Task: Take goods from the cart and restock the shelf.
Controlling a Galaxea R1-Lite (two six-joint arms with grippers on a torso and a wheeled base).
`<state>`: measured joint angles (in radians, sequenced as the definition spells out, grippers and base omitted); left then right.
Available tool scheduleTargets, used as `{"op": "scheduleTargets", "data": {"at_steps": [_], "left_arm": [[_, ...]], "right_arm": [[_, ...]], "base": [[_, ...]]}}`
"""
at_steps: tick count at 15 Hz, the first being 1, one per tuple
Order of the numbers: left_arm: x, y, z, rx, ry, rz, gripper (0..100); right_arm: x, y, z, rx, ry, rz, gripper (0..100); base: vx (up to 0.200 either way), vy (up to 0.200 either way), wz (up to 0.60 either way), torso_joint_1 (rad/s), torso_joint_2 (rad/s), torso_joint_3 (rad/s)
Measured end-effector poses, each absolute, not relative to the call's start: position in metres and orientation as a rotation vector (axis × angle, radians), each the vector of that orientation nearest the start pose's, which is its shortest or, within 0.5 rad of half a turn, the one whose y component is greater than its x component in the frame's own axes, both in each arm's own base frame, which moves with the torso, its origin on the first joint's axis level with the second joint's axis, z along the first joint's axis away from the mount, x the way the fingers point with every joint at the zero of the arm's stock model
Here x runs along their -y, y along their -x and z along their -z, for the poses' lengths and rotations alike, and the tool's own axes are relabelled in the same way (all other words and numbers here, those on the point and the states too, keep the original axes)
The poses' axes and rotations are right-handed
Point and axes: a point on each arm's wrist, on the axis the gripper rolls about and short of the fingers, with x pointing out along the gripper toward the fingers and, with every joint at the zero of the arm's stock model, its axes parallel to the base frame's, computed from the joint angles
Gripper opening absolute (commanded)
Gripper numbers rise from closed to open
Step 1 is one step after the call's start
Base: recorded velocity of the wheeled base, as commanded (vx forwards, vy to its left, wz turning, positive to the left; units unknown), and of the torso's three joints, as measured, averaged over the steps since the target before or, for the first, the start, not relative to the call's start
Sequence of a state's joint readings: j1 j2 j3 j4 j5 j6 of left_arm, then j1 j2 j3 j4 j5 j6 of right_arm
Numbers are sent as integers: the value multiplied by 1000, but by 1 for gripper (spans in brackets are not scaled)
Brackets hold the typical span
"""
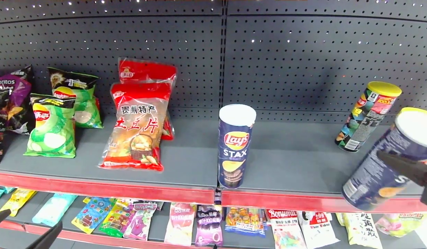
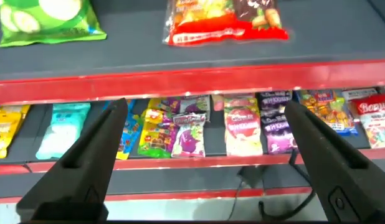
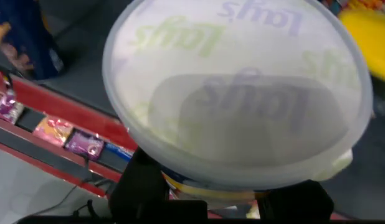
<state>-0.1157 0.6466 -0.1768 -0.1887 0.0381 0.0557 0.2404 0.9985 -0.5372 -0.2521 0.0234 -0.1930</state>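
Observation:
My right gripper (image 1: 405, 168) is shut on a dark blue chip can (image 1: 386, 162) with a white lid, held tilted over the right end of the grey shelf (image 1: 289, 162) at its red front lip. The right wrist view looks onto that can's clear lid (image 3: 242, 93), with the gripper (image 3: 223, 202) clamped around the body below it. A matching blue can (image 1: 235, 147) stands upright at the shelf's front middle. Low at the left, below the shelf's front edge, my left gripper (image 1: 27, 230) hangs open and empty (image 2: 205, 162).
A yellow-lidded can (image 1: 367, 116) leans at the back right. Red snack bags (image 1: 137, 128), green chip bags (image 1: 54, 126) and a purple bag (image 1: 8, 103) fill the left half. Bare shelf lies between the two cans. Several candy packets (image 1: 210, 224) line the lower shelf.

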Motion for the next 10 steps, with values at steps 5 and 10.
{"op": "scheduleTargets", "data": {"at_steps": [5, 10], "left_arm": [[3, -42, -138, -253, -73, 56, 100], [2, -33, -128, -255, -70, 59, 100]], "right_arm": [[-80, -212, -247, -64, 164, -405, 0], [-107, -279, -244, -91, 166, -405, 0]], "base": [[0, 0, 0, 0, 0, 0], [0, 0, 0, 0, 0, 0]]}}
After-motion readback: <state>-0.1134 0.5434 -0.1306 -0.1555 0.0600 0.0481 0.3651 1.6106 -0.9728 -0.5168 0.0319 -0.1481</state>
